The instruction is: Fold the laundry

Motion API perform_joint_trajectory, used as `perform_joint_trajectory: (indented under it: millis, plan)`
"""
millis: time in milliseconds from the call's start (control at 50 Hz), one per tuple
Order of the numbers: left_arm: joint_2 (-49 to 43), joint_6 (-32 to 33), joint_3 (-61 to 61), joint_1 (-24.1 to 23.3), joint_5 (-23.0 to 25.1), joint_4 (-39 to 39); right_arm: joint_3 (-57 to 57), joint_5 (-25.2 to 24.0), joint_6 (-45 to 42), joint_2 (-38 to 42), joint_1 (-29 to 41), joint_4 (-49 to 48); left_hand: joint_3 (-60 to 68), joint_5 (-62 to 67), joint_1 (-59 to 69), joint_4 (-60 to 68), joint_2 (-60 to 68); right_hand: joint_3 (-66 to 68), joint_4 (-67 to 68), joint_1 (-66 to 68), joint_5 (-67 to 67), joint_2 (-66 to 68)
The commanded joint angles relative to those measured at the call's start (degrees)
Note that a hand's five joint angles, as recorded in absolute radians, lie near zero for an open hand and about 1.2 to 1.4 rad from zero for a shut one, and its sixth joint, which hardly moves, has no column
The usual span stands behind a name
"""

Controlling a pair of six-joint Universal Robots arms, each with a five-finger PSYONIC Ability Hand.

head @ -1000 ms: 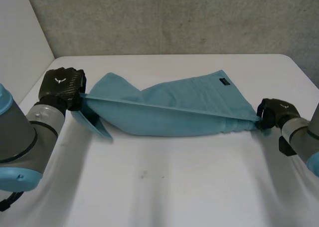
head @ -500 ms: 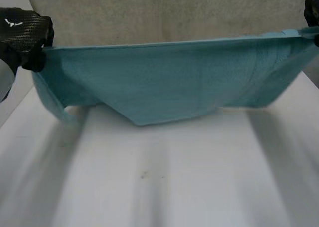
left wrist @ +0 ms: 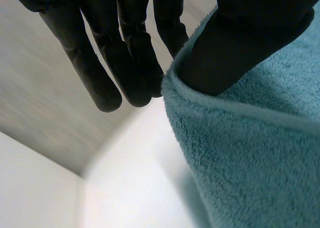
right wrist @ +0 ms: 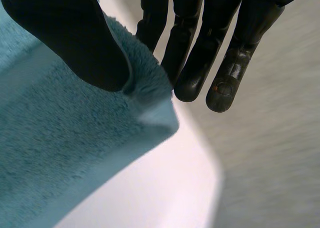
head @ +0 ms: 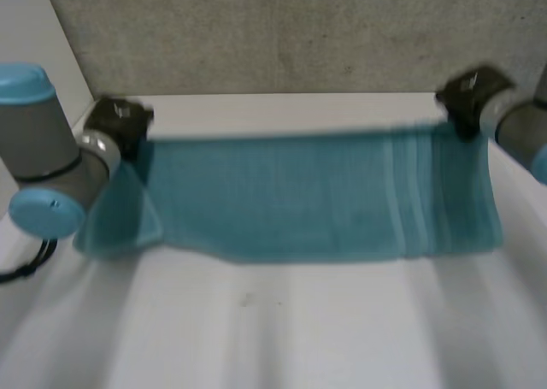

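The towel (head: 316, 197) drops lower than before; left hand (head: 120, 118) and right hand (head: 468, 94) pinch its corners, long axis between them.

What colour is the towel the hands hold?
Teal towel, with faint bands near the right hand; head view shows it best.
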Motion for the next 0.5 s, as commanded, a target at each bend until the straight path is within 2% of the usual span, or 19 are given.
perform_joint_trajectory:
  millis: [20, 60, 120, 140, 220, 280, 320, 500]
  plan:
    - [2.95, 1.41, 11.28, 0.01, -0.18, 16.05, -19.37, 6.21, 4.47, 1.18, 1.12, -15.59, 10.33, 11.48, 12.94, 10.26, 10.21, 12.11, 11.71, 24.91, 14.38, 12.64]
    - [6.89, 0.72, 11.89, -0.16, -0.44, 23.14, -18.16, 7.44, 7.80, -1.27, 1.29, -24.43, 10.33, 11.48, 12.94, 10.26, 10.21, 12.11, 11.71, 24.91, 14.38, 12.64]
    - [8.49, -0.43, 11.54, -0.16, -0.80, 25.37, -14.98, 7.36, 9.04, -4.45, 1.56, -26.93, 10.33, 11.48, 12.94, 10.26, 10.21, 12.11, 11.71, 24.91, 14.38, 12.64]
    - [9.53, -2.43, 10.67, -0.16, -0.80, 25.63, -9.93, 6.75, 9.65, -7.84, 1.73, -27.88, 10.33, 11.48, 12.94, 10.26, 10.21, 12.11, 11.71, 24.91, 14.38, 12.64]
    - [11.73, -9.11, 5.15, 0.71, -0.27, 22.75, 5.28, 4.38, 10.36, -15.24, 1.47, -29.21, 10.33, 11.48, 12.94, 10.26, 10.21, 12.11, 11.71, 24.91, 14.38, 12.64]
    - [12.09, -10.45, 2.22, 1.51, -0.18, 20.98, 9.37, 3.05, 10.27, -16.23, 1.47, -29.30, 10.33, 11.48, 12.94, 10.26, 10.21, 12.11, 11.71, 24.91, 14.38, 12.64]
    - [12.62, -12.03, -4.07, 2.56, -0.01, 18.26, 17.33, 1.56, 10.45, -16.84, 1.21, -29.30, 10.33, 11.48, 12.94, 10.26, 10.21, 12.11, 11.71, 24.91, 14.38, 12.64]
    - [12.18, -11.94, -20.45, 2.74, 1.66, 17.28, 33.71, 1.03, 10.45, -18.34, 0.50, -28.69, 10.33, 11.48, 12.94, 10.26, 10.21, 12.11, 11.71, 24.91, 14.38, 12.64]
